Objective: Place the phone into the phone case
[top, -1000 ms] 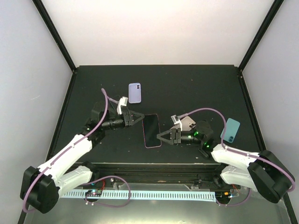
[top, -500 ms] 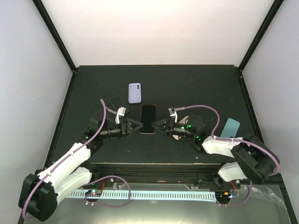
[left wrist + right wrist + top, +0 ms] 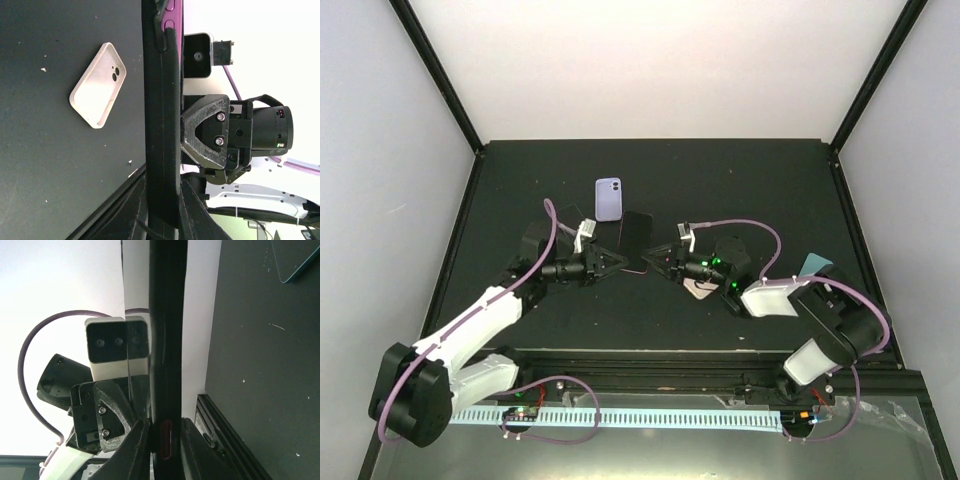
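Note:
The phone (image 3: pixel 635 241), black with a pink rim, is held off the table between both arms, just below a lilac phone case (image 3: pixel 608 198). My left gripper (image 3: pixel 619 262) is shut on its left edge, my right gripper (image 3: pixel 656 262) on its right edge. In the left wrist view the phone (image 3: pixel 161 110) shows edge-on between the left gripper's (image 3: pixel 162 200) fingers. The right wrist view also shows the phone (image 3: pixel 167 335) edge-on, pinched in the right gripper (image 3: pixel 165 440). A beige case (image 3: pixel 97 85) lies open side up on the table.
The beige case (image 3: pixel 699 289) lies partly under the right arm. A teal case (image 3: pixel 814 266) sits at the right, also in the right wrist view (image 3: pixel 297 257). A dark flat item (image 3: pixel 569 214) lies left of the lilac case. Black frame rails border the table.
The phone was already held up, nearer the table's front; it has been carried toward the back and tilted up. Only the right gripper moved back with it, and the two are closer together.

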Controlling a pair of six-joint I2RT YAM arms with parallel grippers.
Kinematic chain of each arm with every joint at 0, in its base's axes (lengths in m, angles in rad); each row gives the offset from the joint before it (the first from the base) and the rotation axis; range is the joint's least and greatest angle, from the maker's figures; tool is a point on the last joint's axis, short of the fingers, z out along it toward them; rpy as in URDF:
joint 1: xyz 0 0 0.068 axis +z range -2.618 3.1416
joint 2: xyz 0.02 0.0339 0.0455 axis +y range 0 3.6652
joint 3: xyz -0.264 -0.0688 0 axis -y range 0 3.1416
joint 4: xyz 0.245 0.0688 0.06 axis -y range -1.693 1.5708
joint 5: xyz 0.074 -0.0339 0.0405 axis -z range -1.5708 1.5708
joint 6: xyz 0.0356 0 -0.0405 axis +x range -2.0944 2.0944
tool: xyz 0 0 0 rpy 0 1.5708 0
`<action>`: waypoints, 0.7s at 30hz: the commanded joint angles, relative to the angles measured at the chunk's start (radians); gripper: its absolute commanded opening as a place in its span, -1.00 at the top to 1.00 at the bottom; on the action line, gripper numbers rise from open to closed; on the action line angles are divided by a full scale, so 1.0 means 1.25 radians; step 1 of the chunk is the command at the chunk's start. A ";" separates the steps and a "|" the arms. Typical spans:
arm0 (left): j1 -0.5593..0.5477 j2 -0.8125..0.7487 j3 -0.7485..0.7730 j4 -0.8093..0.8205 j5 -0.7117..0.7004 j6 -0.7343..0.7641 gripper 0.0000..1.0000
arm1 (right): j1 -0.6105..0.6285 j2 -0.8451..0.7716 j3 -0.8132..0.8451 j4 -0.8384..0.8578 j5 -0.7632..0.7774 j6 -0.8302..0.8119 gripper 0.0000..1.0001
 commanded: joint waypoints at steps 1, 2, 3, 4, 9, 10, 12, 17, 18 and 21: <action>-0.006 0.034 0.026 0.031 0.002 0.029 0.97 | 0.008 0.019 0.026 0.050 -0.040 -0.008 0.55; -0.006 0.043 0.028 0.042 0.005 0.024 0.97 | 0.008 0.024 0.024 0.054 -0.043 -0.006 0.45; -0.006 0.049 0.026 0.060 0.008 0.016 0.97 | 0.009 0.030 0.021 0.058 -0.047 -0.004 0.35; -0.006 0.055 0.022 0.087 0.011 0.002 0.97 | 0.010 0.035 0.018 0.065 -0.052 -0.001 0.26; -0.006 0.070 0.020 0.132 0.003 -0.022 0.97 | 0.015 0.058 -0.007 0.124 -0.062 0.030 0.28; -0.006 0.073 0.022 0.131 -0.001 -0.020 0.97 | 0.015 0.060 -0.010 0.130 -0.059 0.033 0.39; -0.006 0.084 0.023 0.130 -0.011 -0.018 0.97 | 0.015 0.066 -0.017 0.147 -0.049 0.046 0.63; -0.006 0.110 0.016 0.107 -0.044 0.011 0.97 | 0.014 0.083 0.000 0.166 -0.053 0.063 0.98; -0.006 0.115 0.019 0.088 -0.056 0.024 0.97 | 0.015 0.087 0.009 0.150 -0.054 0.058 0.98; -0.006 0.125 0.024 0.061 -0.077 0.047 0.97 | 0.012 0.103 0.025 0.128 -0.054 0.047 0.98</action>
